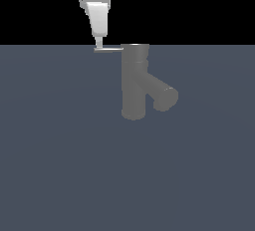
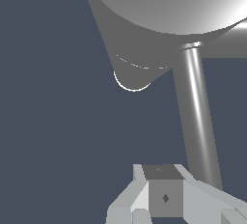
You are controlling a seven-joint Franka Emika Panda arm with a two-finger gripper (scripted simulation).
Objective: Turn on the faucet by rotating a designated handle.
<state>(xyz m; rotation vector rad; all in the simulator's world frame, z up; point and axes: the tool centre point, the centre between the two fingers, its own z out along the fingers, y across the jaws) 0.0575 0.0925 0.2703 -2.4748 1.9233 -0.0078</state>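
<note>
The dull grey faucet (image 1: 134,83) stands upright mid-scene, its thick spout (image 1: 162,93) branching down toward the exterior view's right. The thin silver handle (image 1: 109,50) projects from the top cap toward the exterior view's left. My gripper (image 1: 99,45) comes down from above, its tip touching or just over the handle's outer end. In the wrist view the faucet (image 2: 169,6) looms large, and the handle (image 2: 195,117) runs past alongside my gripper (image 2: 164,196), not between the fingers. The fingers (image 2: 130,201) are pressed together, shut on nothing.
A flat slate-blue floor (image 1: 60,165) spreads around the faucet in every direction. Behind it is a plain black background. No other objects are in view.
</note>
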